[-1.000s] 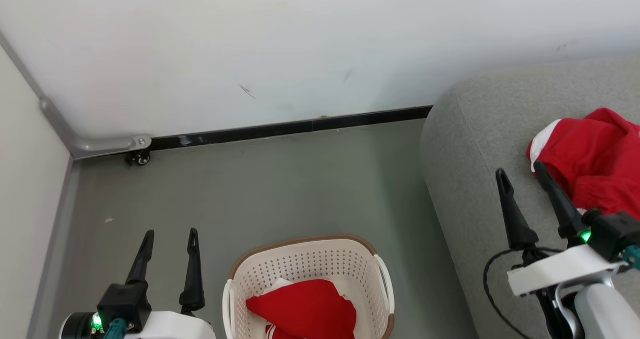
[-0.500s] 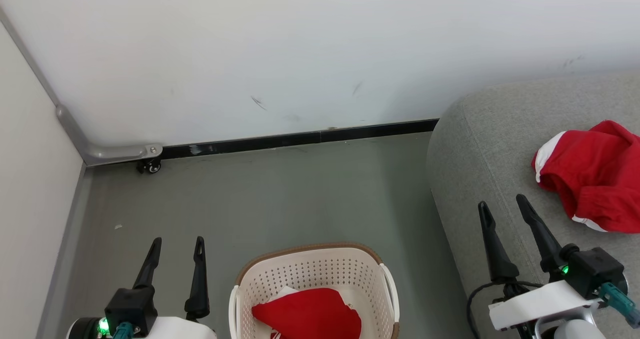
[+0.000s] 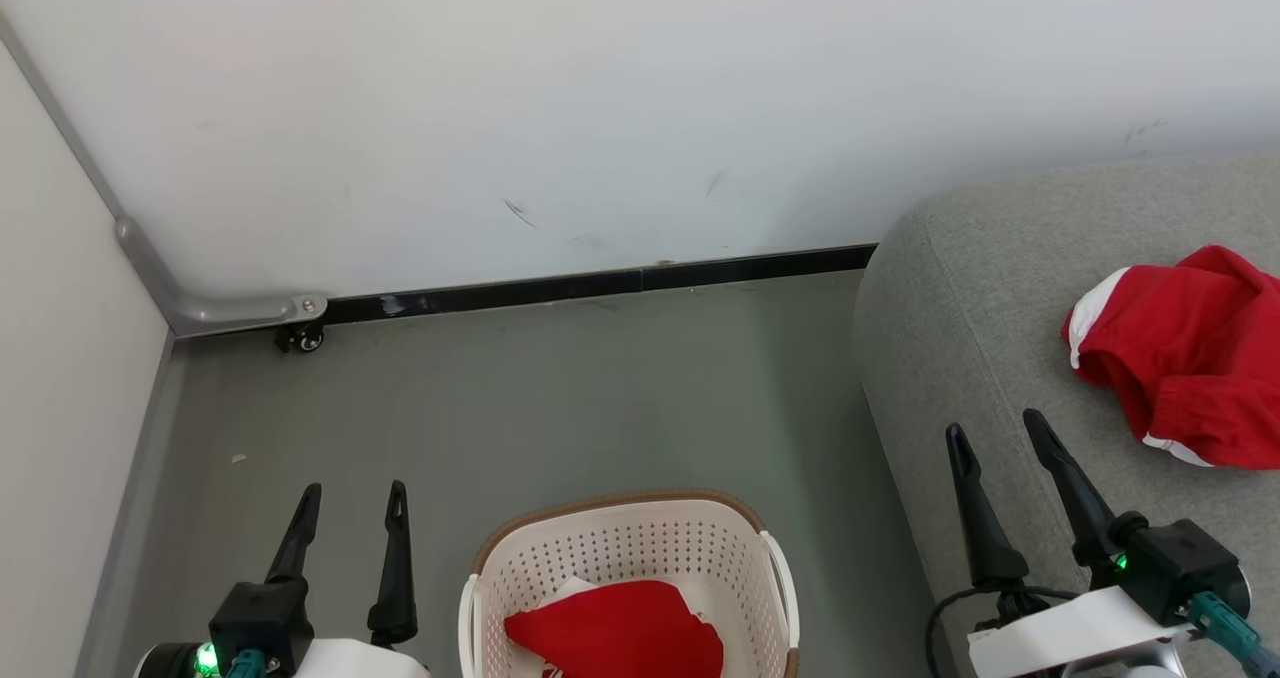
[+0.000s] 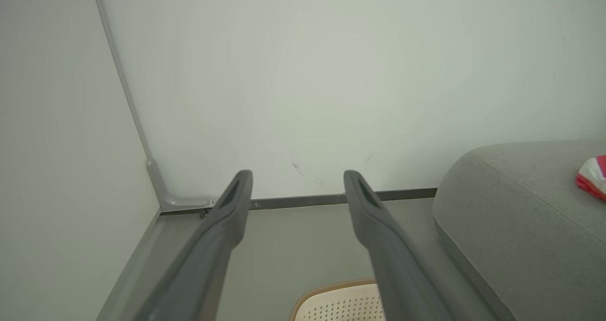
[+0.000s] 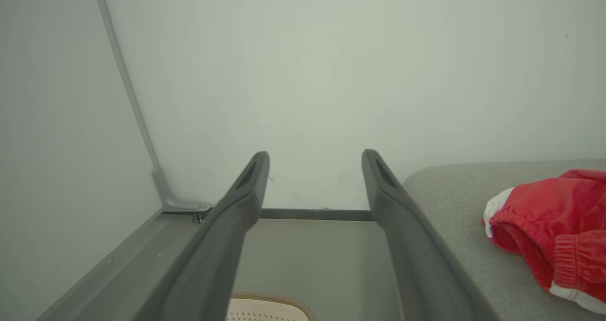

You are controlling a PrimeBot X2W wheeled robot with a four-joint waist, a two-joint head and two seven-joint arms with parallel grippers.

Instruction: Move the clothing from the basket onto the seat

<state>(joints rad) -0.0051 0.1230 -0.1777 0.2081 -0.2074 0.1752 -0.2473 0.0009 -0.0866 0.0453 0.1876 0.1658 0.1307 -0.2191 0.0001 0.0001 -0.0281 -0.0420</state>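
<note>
One red garment with an elastic waistband and white trim (image 3: 1185, 353) lies on the grey seat (image 3: 960, 298) at the right; the right wrist view has it (image 5: 554, 236) on the cushion (image 5: 454, 193) too. A second red garment (image 3: 620, 633) lies inside the cream perforated basket (image 3: 620, 548) on the floor at the bottom centre. My right gripper (image 3: 998, 433) stands open over the seat's near left part, apart from the garment there. To the left of the basket, my left gripper (image 3: 355, 493) is open and holds nothing.
A white wall with a black baseboard (image 3: 600, 283) closes the back. A second pale wall stands at the left with a grey metal bracket and small caster (image 3: 300, 336) in the corner. Grey floor (image 3: 540, 398) lies between basket and wall.
My right gripper has drawn back toward the bottom of the picture, away from the garment on the seat. The whole picture has shifted, so the camera has moved.
</note>
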